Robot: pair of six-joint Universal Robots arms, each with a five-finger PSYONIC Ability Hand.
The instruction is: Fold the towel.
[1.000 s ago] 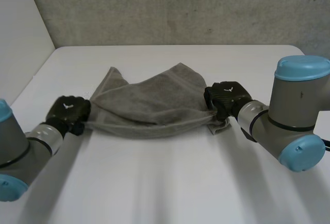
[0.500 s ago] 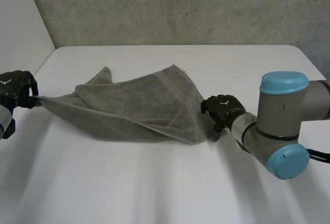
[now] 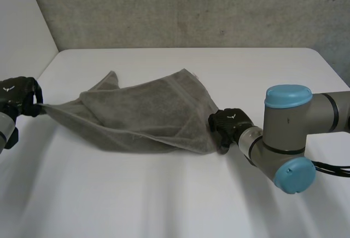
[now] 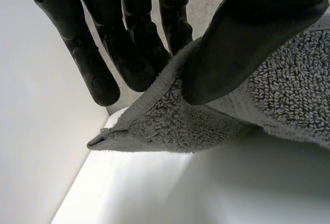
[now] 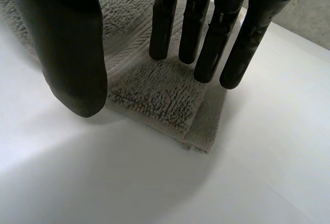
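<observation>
Currently | left hand (image 3: pixel 18 94) pinches towel (image 3: pixel 143 112) corner | right hand (image 3: pixel 227 125) fingers straight

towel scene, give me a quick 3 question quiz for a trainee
1. True or false: the left hand pinches a corner of the towel between its thumb and fingers.
2. Choose one: the right hand has its fingers A) curled round the towel, B) straight, over a towel corner that lies on the table, C) far from the towel.
3. Fill the gap: the towel is ___ and the table is white.

Key: 1 true; 2 B; 3 grey.
</observation>
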